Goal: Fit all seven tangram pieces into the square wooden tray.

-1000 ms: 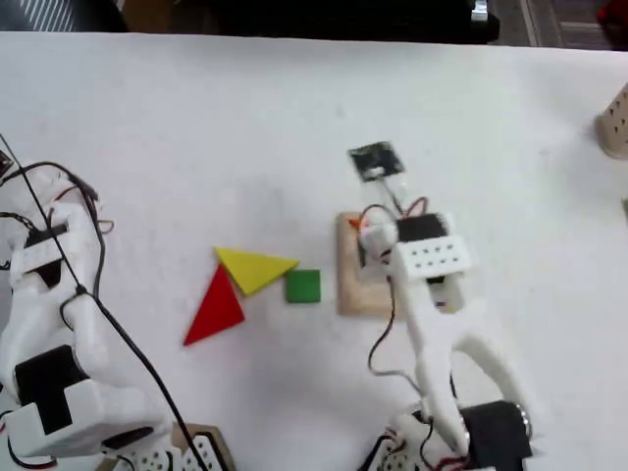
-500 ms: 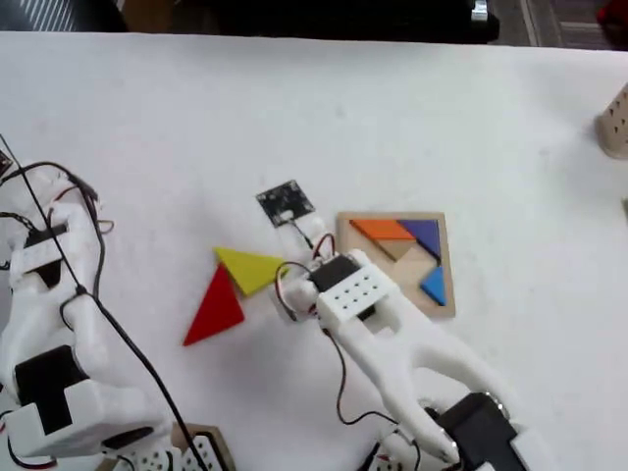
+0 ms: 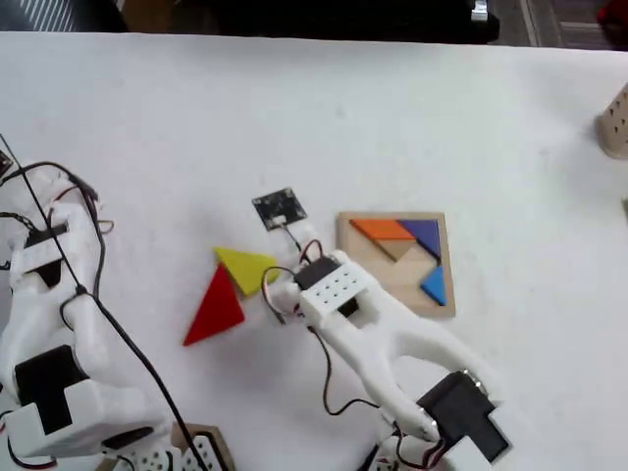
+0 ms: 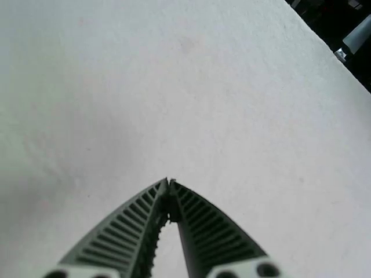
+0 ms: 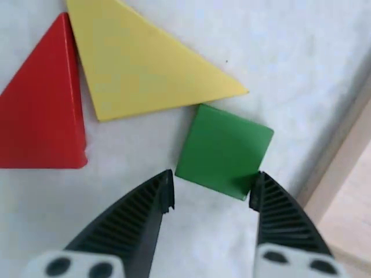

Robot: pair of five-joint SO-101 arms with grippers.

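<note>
Green square: the green square wooden piece (image 5: 225, 152) lies flat on the white bench (image 3: 294, 118), between the fingers of the right hand (image 5: 213, 182), just off the tip of the yellow wooden triangle (image 5: 145, 63).
Right hand: wide open and gripping nothing, one finger at each side of the square.
Red piece: the red wooden triangle (image 3: 214, 306) lies at 7 o'clock of the yellow one, edges nearly meeting.
Tray: the square wooden tray (image 3: 397, 277) sits at 3 o'clock of the right hand, holding an orange piece (image 3: 381, 230), a purple piece (image 3: 424, 235) and a blue triangle (image 3: 433, 285).
Left hand: the left hand (image 4: 169, 191) has its fingertips together over bare bench, holding nothing.
</note>
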